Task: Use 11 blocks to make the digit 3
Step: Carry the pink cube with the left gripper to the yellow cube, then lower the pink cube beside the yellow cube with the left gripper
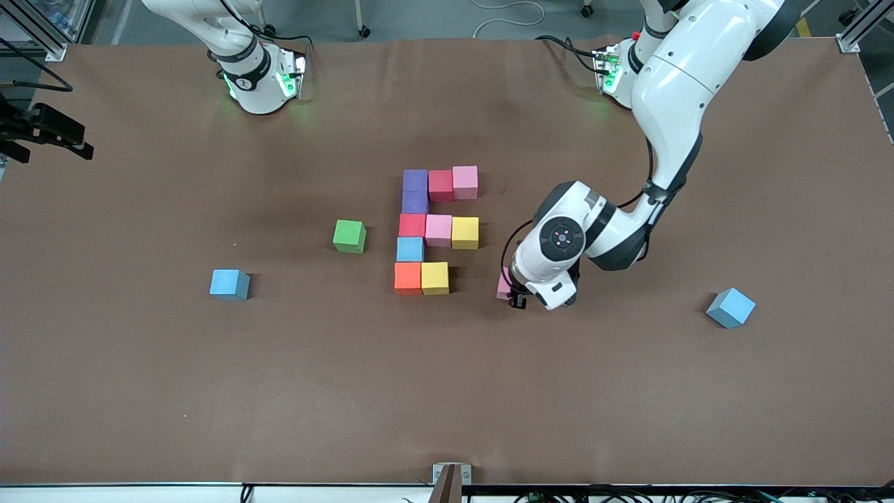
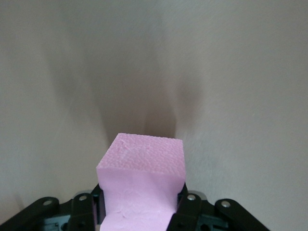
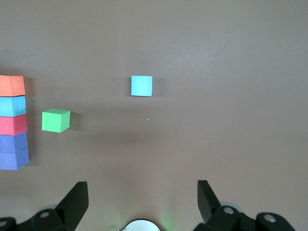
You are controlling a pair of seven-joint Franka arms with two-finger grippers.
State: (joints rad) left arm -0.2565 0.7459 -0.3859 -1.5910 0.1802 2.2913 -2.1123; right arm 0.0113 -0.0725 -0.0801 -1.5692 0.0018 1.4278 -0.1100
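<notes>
Ten blocks lie joined in the middle of the table. The row farthest from the camera is purple (image 1: 415, 179), red (image 1: 441, 185) and pink (image 1: 465, 181). A second purple (image 1: 415, 202) links it to the row of red (image 1: 412, 225), pink (image 1: 438, 230) and yellow (image 1: 465, 232). Light blue (image 1: 410, 249) leads to orange (image 1: 408, 277) and yellow (image 1: 435, 278). My left gripper (image 1: 517, 297) (image 2: 142, 202) is shut on a pink block (image 1: 504, 284) (image 2: 144, 163), low over the table, a gap away from that last yellow block, toward the left arm's end. My right gripper (image 3: 143, 190) hangs open and empty, high above the table.
A green cube (image 1: 349, 236) (image 3: 56, 120) sits beside the group, toward the right arm's end. Two loose light blue cubes lie apart, one (image 1: 229, 284) (image 3: 141, 85) toward the right arm's end, the other (image 1: 730, 307) toward the left arm's end. Black equipment (image 1: 45, 130) juts in at the table's edge.
</notes>
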